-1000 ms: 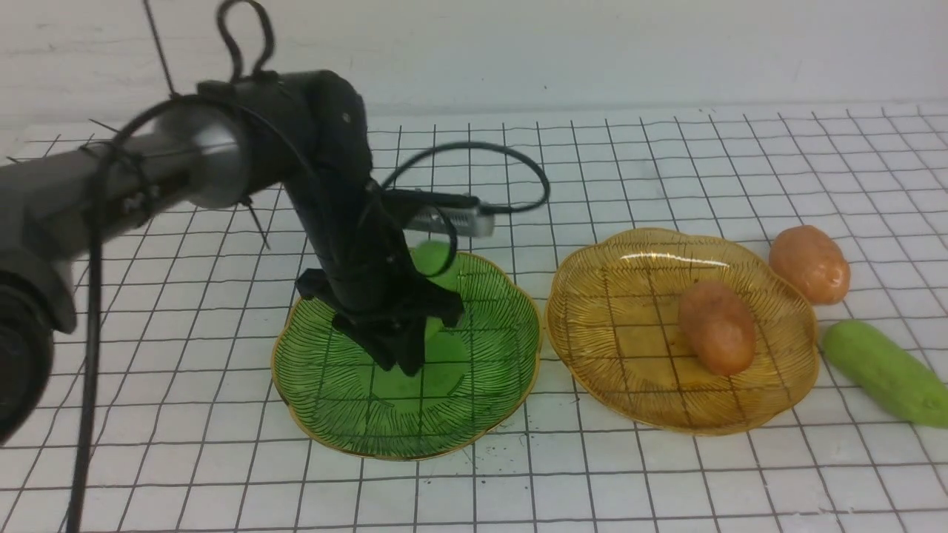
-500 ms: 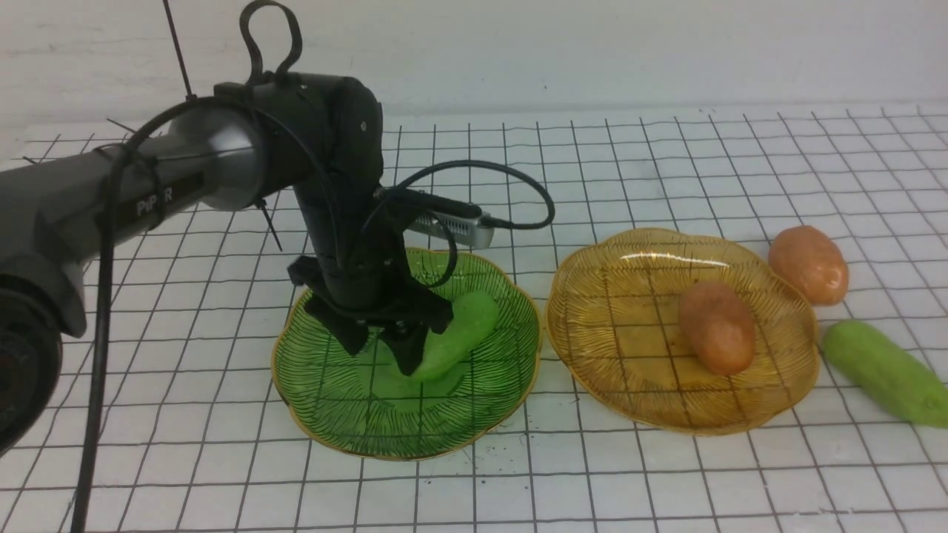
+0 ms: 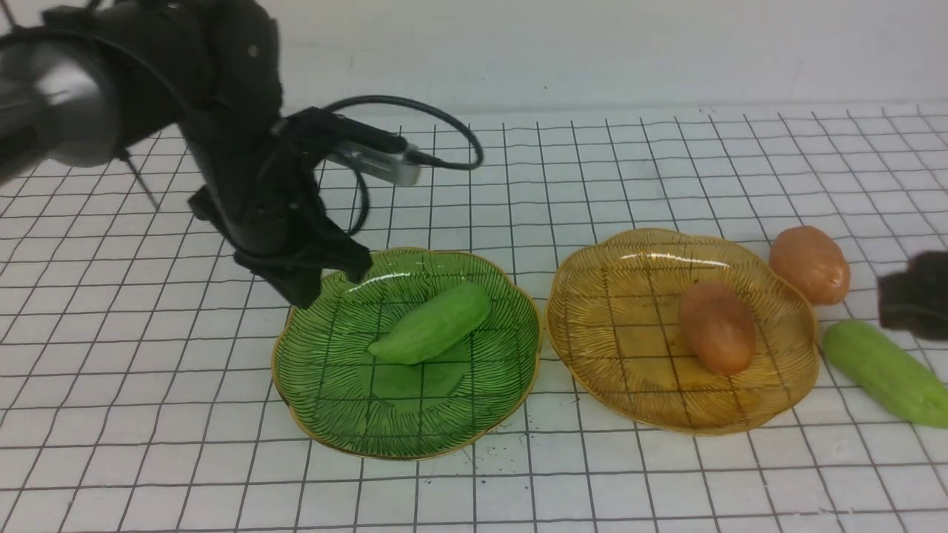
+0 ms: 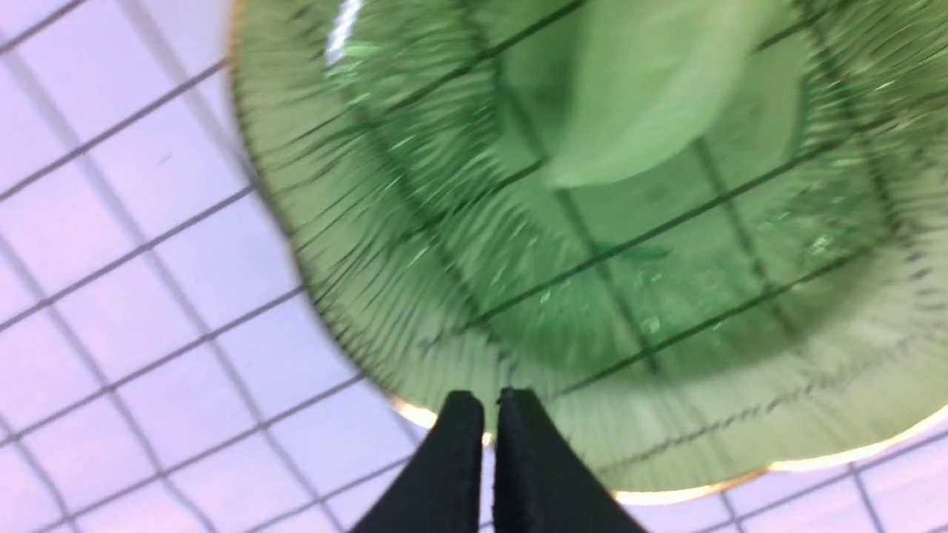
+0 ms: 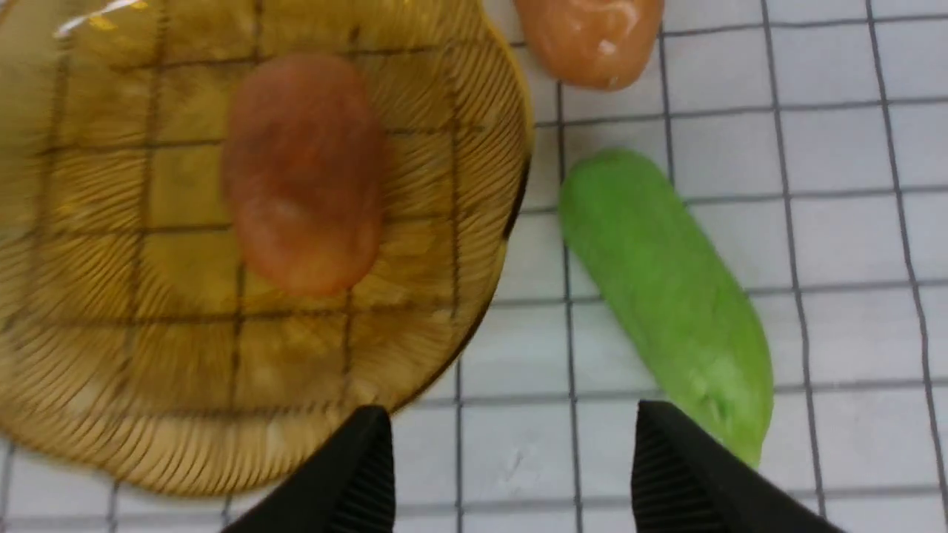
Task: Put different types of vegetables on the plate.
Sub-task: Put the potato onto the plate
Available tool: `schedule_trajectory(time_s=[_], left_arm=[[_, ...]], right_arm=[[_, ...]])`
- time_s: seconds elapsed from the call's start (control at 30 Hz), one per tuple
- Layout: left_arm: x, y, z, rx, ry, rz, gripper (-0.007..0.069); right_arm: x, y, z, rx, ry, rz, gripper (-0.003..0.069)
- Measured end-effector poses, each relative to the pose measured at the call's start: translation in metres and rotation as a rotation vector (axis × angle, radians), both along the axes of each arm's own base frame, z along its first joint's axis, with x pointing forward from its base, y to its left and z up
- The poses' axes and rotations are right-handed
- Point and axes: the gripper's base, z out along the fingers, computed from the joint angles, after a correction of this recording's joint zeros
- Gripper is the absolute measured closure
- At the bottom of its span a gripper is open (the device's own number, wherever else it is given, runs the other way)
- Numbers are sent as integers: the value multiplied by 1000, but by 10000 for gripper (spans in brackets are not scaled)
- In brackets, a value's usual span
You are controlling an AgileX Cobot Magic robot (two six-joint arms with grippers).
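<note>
Reading the scene from the biggest thing down, we start with the white gridded counter, which fills the front view below the wall. Two ribbed glass plates sit on it: the green plate at lower centre and the amber plate to its right, rims near each other but apart.

The left pincer hangs at the upper left of the frame, above the green plate's far-left rim. Its wrist view shows the two black fingers pressed together with nothing between them.

Each plate holds one vegetable. The plated cucumber lies slantwise in the green plate, and the plated potato lies in the amber one. At the right of the frame the loose potato rests on the counter just beside the amber rim. The loose cucumber lies below it, toward the right edge.

The right pincer shows only as a dark sliver at that edge. Its wrist view shows the fingers standing well apart and empty over bare counter.

We judge the loose cucumber to be the next piece to grasp, bound for the amber plate beside the potato. That grasp calls for shifting the right pincer sideways, since the cucumber sits off toward one finger. It then needs to straddle the thick middle across the short width and lower before closing.
</note>
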Motion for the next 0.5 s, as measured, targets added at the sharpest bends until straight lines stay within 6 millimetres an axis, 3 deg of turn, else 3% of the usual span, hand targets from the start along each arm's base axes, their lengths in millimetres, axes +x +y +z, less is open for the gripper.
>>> schedule_trajectory(time_s=[0.03, 0.07, 0.27, 0.4, 0.5], left_arm=[[-2, 7, 0, -18, 11, 20, 629], [-3, 7, 0, -22, 13, 23, 629], [-18, 17, 2, -70, 39, 59, 629], [-21, 17, 0, -82, 53, 63, 629], [-22, 15, 0, -97, 60, 66, 629]], right_arm=[[22, -1, -6, -13, 11, -17, 259], [24, -1, -8, -15, 20, -19, 259], [105, -4, -28, -94, 31, -64, 259], [140, -5, -44, -132, 65, -68, 252], [162, -6, -61, -157, 106, -68, 205]])
